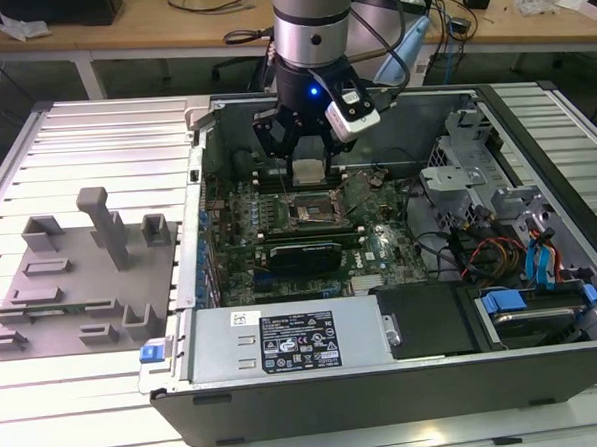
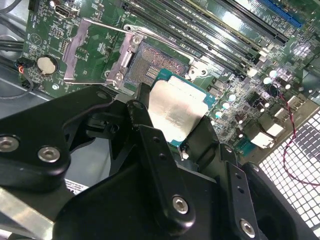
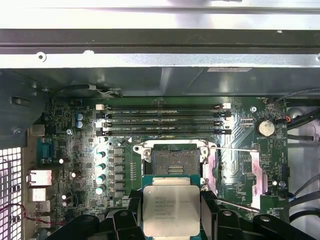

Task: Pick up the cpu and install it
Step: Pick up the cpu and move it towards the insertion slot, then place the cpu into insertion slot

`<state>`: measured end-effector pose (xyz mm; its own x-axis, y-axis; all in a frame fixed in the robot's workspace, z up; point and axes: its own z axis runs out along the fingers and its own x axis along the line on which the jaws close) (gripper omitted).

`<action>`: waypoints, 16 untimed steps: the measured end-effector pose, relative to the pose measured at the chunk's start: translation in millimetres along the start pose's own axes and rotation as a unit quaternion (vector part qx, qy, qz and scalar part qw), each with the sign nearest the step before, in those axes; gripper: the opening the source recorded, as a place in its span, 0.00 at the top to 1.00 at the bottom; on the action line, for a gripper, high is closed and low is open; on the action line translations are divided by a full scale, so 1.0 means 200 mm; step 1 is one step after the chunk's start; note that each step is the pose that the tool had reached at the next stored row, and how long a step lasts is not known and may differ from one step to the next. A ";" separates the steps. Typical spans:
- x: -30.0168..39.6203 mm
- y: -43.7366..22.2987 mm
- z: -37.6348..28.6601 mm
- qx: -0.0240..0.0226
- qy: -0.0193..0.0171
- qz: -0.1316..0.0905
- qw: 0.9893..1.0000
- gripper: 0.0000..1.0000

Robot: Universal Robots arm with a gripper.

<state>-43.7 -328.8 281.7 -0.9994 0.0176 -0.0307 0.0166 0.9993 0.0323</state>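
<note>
Grey plastic forms the moulded fixture plate (image 1: pixel 76 285) with upright posts that lies on the slatted metal surface (image 1: pixel 104 134) at the exterior view's left, just beside the open computer case (image 1: pixel 388 409). Inside the case, a labelled power supply (image 1: pixel 285 339) runs along the near wall, with the green motherboard (image 1: pixel 380 244) behind it. Over the middle of the board the arm (image 1: pixel 313 22) comes straight down, its silver and black wrist vertical. A blue light glows on the wrist, and a small white camera box (image 1: pixel 356 110) sits on the side toward the exterior view's right. The black jaws point downward and are closed narrowly on the cpu (image 1: pixel 308 170), gripping it by two opposite edges with its silvery top facing up and roughly level. In both wrist views the cpu (image 2: pixel 177 112) (image 3: pixel 171 210) hangs clear of the board, just beside and above the open socket (image 2: pixel 152 67) (image 3: pixel 175 162), not seated in it. The socket's metal load plate (image 3: pixel 235 170) is swung open to one side. In the first wrist view, four long memory slots (image 3: pixel 165 120) lie beyond the socket and a coin cell (image 3: pixel 265 127) sits near the load plate. At the exterior view's right stand a metal drive cage (image 1: pixel 456 165) and blue-tabbed drive bays (image 1: pixel 503 301), with coloured cables (image 1: pixel 485 254) between them.
</note>
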 end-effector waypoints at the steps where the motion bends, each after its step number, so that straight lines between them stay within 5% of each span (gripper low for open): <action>1: 0.000 0.000 0.000 0.000 0.000 0.000 1.000 0.45; 16: 0.000 0.000 0.001 0.000 0.000 0.011 1.000 0.45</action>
<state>-43.6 -328.8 281.5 -0.9988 0.0391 -0.0306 0.0381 0.9987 0.0323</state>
